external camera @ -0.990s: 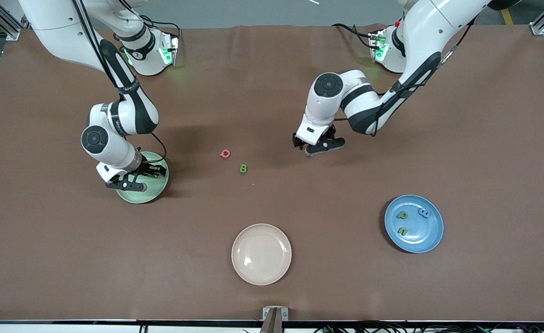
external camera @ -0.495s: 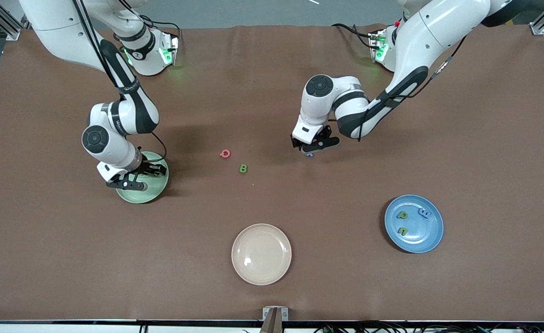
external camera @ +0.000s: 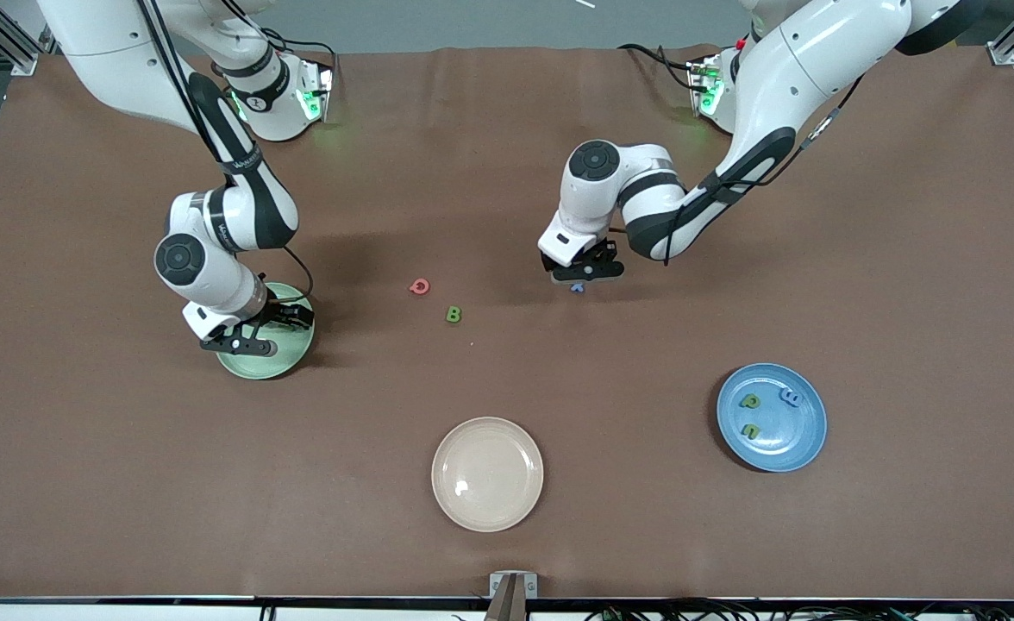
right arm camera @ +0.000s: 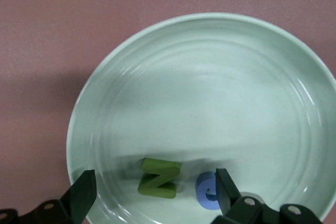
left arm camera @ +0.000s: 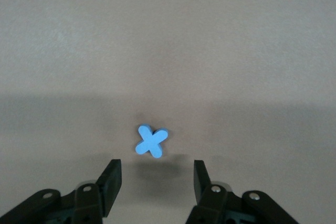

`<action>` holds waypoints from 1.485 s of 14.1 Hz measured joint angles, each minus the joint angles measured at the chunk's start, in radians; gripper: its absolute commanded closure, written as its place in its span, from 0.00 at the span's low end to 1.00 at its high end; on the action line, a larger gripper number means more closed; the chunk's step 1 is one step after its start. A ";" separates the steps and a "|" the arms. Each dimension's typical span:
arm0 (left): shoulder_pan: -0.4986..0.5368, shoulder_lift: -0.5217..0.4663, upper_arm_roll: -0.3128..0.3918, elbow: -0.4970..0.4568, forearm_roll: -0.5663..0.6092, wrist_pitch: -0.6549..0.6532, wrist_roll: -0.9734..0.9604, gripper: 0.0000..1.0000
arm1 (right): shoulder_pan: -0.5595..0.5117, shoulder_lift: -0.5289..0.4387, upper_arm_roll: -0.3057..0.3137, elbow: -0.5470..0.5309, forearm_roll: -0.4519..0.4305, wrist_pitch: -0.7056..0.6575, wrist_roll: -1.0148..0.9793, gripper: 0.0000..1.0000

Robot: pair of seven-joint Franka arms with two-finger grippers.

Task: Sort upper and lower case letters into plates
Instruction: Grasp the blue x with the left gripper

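Left tool lowered, open astride blue x | right tool open, N released

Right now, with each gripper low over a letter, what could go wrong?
The left gripper is open, and the blue x lies ahead of its fingertips, not between them; closing now might miss it. The open right gripper hangs just above the green N and blue G in the pale green plate; dipping could knock them.

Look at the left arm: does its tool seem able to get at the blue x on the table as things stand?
Probably yes. The left tool hangs right over the blue x, its jaws apart and wider than the letter, with only bare table around it.
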 measured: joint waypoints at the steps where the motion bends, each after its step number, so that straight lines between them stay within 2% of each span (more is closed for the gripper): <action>1: 0.000 0.004 0.000 0.005 0.000 0.000 0.024 0.38 | -0.001 -0.002 -0.001 0.014 0.000 -0.033 0.000 0.00; 4: 0.001 0.013 0.001 0.015 0.000 0.000 0.109 0.38 | -0.006 -0.012 -0.006 0.070 0.000 -0.138 -0.002 0.00; 10: 0.009 0.014 0.027 0.022 0.000 0.000 0.278 0.38 | -0.034 -0.015 -0.013 0.085 0.000 -0.155 -0.042 0.00; 19: 0.005 0.033 0.029 0.032 0.000 0.000 0.284 0.41 | -0.035 -0.015 -0.013 0.091 0.000 -0.155 -0.043 0.00; 21: 0.002 0.044 0.037 0.038 0.000 0.000 0.284 0.49 | -0.035 -0.015 -0.013 0.094 0.000 -0.155 -0.043 0.00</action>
